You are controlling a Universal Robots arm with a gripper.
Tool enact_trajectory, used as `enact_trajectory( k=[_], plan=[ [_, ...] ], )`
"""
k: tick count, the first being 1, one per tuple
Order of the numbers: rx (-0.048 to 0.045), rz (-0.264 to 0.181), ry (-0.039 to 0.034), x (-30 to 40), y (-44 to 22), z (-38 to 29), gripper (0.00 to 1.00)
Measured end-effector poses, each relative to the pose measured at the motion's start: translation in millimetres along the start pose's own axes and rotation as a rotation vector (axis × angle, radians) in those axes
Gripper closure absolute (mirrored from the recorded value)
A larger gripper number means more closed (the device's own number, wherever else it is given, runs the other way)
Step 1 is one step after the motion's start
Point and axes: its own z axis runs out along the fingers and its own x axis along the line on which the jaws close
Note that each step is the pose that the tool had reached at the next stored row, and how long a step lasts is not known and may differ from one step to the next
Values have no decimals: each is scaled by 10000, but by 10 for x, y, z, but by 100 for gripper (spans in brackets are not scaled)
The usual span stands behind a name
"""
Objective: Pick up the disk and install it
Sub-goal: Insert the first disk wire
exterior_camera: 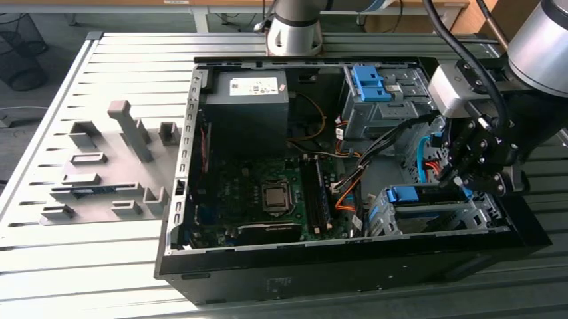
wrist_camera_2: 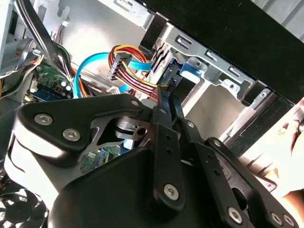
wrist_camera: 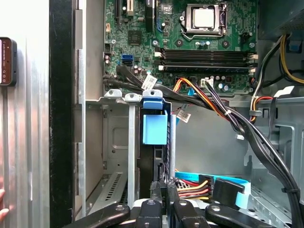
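The disk [wrist_camera: 155, 129] is seen standing on edge inside the metal drive cage [wrist_camera: 114, 137], center of the first wrist view, its blue tab facing the camera. In the exterior view the cage [exterior_camera: 435, 216] is at lower right of the PC case [exterior_camera: 355, 262]. The gripper [wrist_camera_2: 166, 102] is held just behind the disk, fingers brought together; whether an edge is pinched betw. them cannot be told. To seat the disk well, a straight push along the cage rails is judged best, w/o tilt. Free room is small: the power cable bundle [wrist_camera: 223, 111] and blue SATA cable [wrist_camera_2: 90, 66] pass near, and the case wall [wrist_camera: 61, 114] is just beside the cage.
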Motion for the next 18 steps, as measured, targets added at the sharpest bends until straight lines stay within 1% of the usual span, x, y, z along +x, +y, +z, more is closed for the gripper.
enact_trajectory(
  k=[9,18],
  plan=[
    [1,-1,2,0,0,23,84],
    [0,0,6,1,1,63,84]
  ],
)
